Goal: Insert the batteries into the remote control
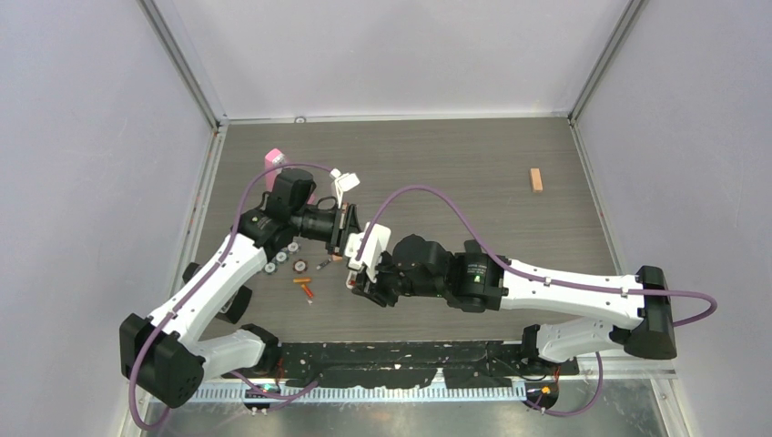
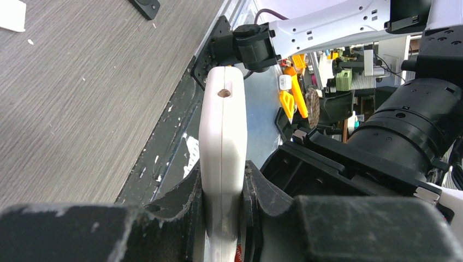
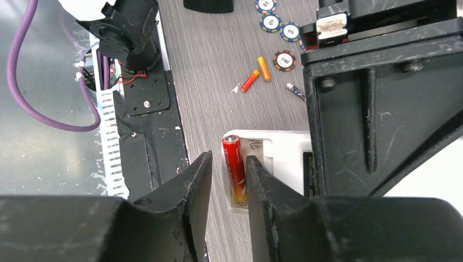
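Two grippers: the right gripper (image 3: 228, 159) stands narrowly parted astride a red battery (image 3: 232, 150); the left gripper (image 2: 223, 183) is clamped on the white remote control (image 2: 223, 136), seen edge-on from its wrist.
Battery: lying lengthwise in the remote's open bay, against its outer wall, with a gap showing on one side.
Risk, battery: it may not be fully seated; a finger brushing it on the way out could drag it from the bay.
Risk, remote: a hard downward push could twist it in the left grip.
Loose batteries (image 3: 250, 80): orange, on the tabletop (image 1: 455, 173) near the poker chips (image 3: 285, 60).
Tabletop: grey wood-grain, with a wooden block (image 1: 536, 179) well apart at far right.
Room: pale lilac walls (image 1: 82, 137) on three sides.
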`<state>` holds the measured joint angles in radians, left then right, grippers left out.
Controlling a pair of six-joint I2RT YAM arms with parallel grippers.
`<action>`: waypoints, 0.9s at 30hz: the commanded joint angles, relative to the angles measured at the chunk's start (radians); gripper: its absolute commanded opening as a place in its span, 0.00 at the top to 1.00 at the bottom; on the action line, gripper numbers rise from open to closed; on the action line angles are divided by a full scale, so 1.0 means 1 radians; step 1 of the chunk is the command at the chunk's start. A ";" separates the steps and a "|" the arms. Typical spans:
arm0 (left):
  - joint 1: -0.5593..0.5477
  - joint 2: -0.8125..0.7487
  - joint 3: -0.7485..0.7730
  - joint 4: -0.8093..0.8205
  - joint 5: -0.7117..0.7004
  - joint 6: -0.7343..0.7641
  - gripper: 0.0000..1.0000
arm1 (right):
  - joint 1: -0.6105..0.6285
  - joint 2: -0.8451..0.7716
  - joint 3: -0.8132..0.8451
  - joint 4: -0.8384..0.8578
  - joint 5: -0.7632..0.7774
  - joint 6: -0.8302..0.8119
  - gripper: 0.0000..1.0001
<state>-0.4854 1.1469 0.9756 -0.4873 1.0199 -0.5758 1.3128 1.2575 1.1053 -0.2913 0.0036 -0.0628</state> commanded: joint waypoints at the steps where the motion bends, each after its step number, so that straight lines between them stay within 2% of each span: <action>1: -0.009 -0.007 0.024 0.050 0.057 -0.045 1.00 | 0.002 0.011 0.030 -0.059 0.048 0.024 0.61; 4: -0.008 -0.004 0.024 0.045 0.054 -0.041 1.00 | 0.002 -0.001 0.033 -0.058 0.058 0.030 0.55; 13: -0.008 0.007 0.016 0.045 0.050 -0.035 1.00 | -0.003 -0.039 0.044 -0.046 0.101 0.061 0.45; 21: -0.009 0.019 -0.006 0.066 0.029 -0.036 1.00 | -0.003 -0.123 0.040 -0.051 0.049 0.134 0.25; 24: -0.009 0.018 -0.014 0.080 0.024 -0.045 1.00 | -0.003 -0.152 0.041 -0.054 0.049 0.174 0.15; 27: -0.009 0.010 -0.022 0.087 0.011 -0.052 1.00 | -0.004 -0.173 0.052 -0.078 0.076 0.234 0.10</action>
<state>-0.4900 1.1660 0.9619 -0.4416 1.0103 -0.6052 1.3109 1.1286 1.1183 -0.3660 0.0368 0.0849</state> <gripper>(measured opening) 0.236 0.872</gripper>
